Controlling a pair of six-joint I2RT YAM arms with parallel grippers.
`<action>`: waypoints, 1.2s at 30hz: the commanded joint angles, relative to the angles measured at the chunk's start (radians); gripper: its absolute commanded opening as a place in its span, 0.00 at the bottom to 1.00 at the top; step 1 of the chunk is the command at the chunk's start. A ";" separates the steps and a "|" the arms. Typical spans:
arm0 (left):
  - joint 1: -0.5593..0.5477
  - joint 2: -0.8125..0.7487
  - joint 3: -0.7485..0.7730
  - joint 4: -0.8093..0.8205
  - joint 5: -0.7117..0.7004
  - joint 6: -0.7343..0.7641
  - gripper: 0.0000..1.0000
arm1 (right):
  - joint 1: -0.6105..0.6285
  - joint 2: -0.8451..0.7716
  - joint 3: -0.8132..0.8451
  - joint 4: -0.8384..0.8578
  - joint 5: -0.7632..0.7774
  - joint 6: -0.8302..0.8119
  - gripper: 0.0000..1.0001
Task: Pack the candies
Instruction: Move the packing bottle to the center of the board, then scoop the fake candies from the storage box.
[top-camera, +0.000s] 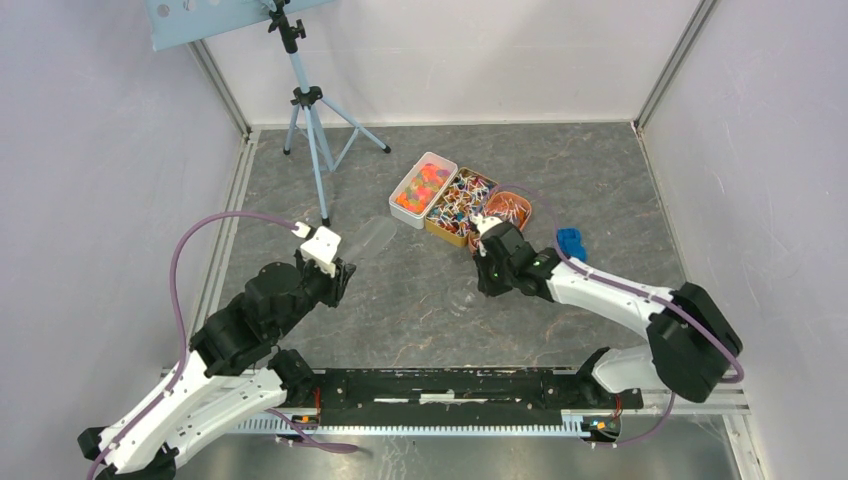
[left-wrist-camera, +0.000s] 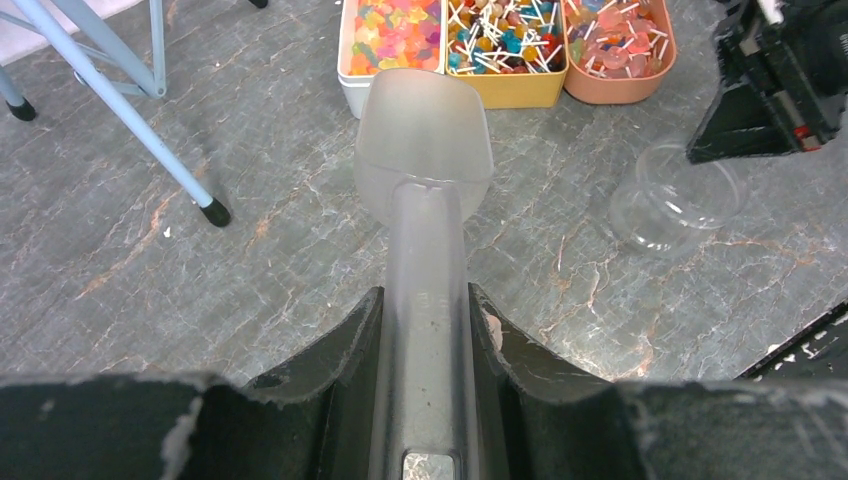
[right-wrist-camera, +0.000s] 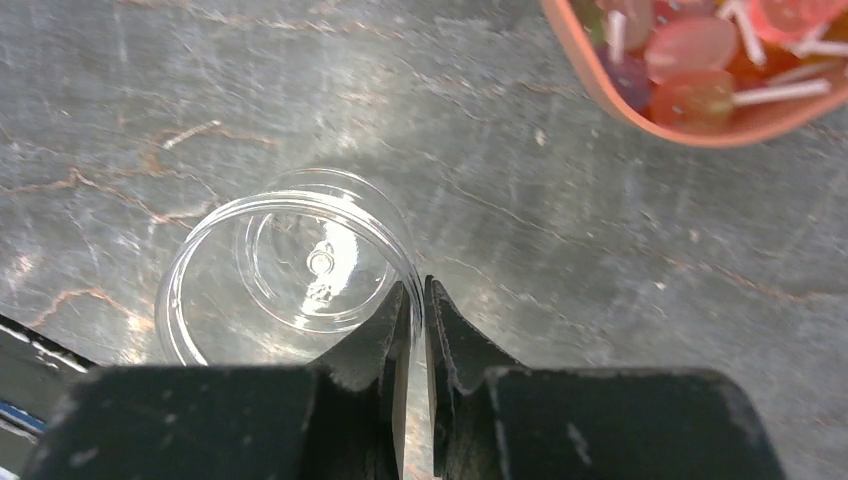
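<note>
A grey marbled tabletop (top-camera: 420, 315) with rust and white veins sits inside a booth of plain pale walls (top-camera: 100, 150) with metal corner posts. At the back left stands a light blue tripod (top-camera: 312, 130) carrying a tilted blue board.

Near the back centre, three small trays lie side by side, touching. A white tray (left-wrist-camera: 352, 95) holds orange, red and pink candies (left-wrist-camera: 392, 30). A yellow tray (left-wrist-camera: 510, 92) holds multicoloured, white-ended ones, and a peach tray (left-wrist-camera: 615, 92) holds pink and orange sweets on white sticks.

The left gripper (left-wrist-camera: 425, 300) is clamped on the handle of a translucent plastic scoop (left-wrist-camera: 424, 140), whose bowl is just short of the white tray.

The right gripper (right-wrist-camera: 415, 300), nearly closed, pinches the rim of a clear round plastic jar (right-wrist-camera: 320, 262) standing upright near the peach tray. A small blue toy car (top-camera: 570, 242) lies beside the right arm.
</note>
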 joint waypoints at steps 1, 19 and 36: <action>0.002 0.016 0.013 0.038 -0.014 -0.040 0.02 | 0.056 0.078 0.103 0.044 0.052 0.085 0.16; 0.002 0.199 0.179 -0.075 0.110 -0.137 0.02 | 0.081 -0.152 0.182 -0.016 0.197 0.049 0.98; -0.005 0.752 0.531 -0.093 0.303 -0.300 0.02 | 0.081 -0.669 -0.008 0.062 0.351 -0.104 0.98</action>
